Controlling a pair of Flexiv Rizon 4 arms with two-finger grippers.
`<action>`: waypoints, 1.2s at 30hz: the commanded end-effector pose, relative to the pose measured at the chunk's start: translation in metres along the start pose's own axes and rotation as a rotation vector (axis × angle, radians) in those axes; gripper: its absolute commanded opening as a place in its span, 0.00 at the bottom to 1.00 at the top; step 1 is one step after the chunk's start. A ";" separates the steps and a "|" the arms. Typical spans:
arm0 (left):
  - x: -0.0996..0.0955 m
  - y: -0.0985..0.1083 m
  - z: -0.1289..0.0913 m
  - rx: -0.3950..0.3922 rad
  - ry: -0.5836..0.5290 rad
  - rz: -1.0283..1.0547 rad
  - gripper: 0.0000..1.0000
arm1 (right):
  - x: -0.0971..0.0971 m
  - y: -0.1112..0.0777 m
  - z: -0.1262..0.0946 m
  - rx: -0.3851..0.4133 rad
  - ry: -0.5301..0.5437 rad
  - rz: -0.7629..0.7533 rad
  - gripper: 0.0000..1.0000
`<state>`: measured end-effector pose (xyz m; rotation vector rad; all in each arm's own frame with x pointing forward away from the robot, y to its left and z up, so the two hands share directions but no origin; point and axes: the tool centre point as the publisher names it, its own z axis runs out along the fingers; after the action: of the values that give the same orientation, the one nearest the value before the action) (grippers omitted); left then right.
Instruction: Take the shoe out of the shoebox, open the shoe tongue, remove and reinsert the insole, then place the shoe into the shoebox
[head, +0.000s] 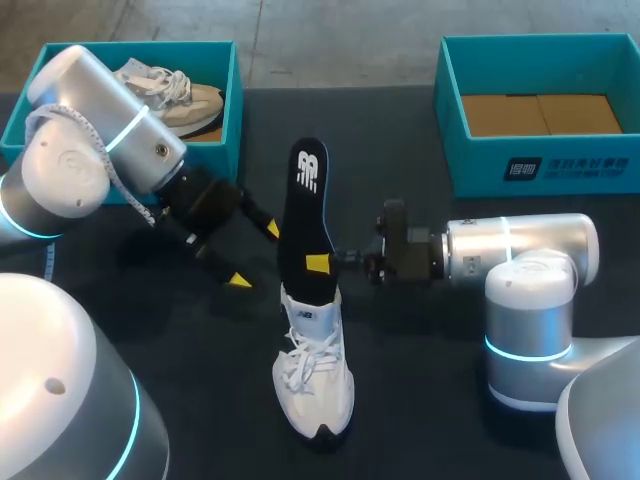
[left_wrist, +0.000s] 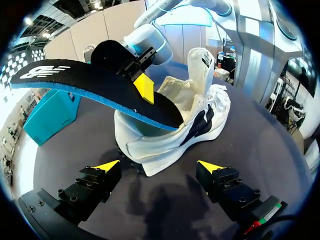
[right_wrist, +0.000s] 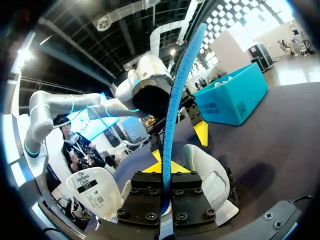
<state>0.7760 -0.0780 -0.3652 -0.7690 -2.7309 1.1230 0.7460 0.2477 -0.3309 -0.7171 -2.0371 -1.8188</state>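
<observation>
left box (head: 236, 95): holding beige shoe (head: 190, 100)
right box (head: 560, 165): holding cardboard (head: 540, 113)
right gripper (head: 326, 262): clamping insole (head: 305, 215)
left gripper (head: 256, 254): hanging spread apart

A white lace-up sneaker (head: 316, 375) stands on its sole on the dark counter, midway between the left and right edges, with its toe towards the near edge. A black foam insole (head: 308, 205) with a blue underside juts from its opening, heel end raised towards the far edge. Its toe end seems tucked inside. The right pincer (head: 322, 263) pinches the insole. One open teal cardboard shoebox (head: 540, 165) sits at the far right corner. A second teal shoebox (head: 234, 110) at the far left corner holds a beige sneaker (head: 185, 100).
</observation>
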 end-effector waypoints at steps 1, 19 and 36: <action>0.000 0.000 0.000 -0.003 0.001 0.000 1.00 | 0.000 -0.003 0.002 0.006 0.002 0.005 0.00; 0.000 0.000 0.000 -0.003 0.001 0.000 1.00 | 0.002 -0.017 0.003 0.028 0.015 0.022 0.00; 0.000 0.000 0.000 -0.003 0.001 0.000 1.00 | 0.008 -0.033 0.004 0.045 0.027 0.049 0.00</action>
<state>0.7761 -0.0780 -0.3652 -0.7690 -2.7309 1.1230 0.7254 0.2480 -0.3490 -0.7157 -2.0171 -1.7461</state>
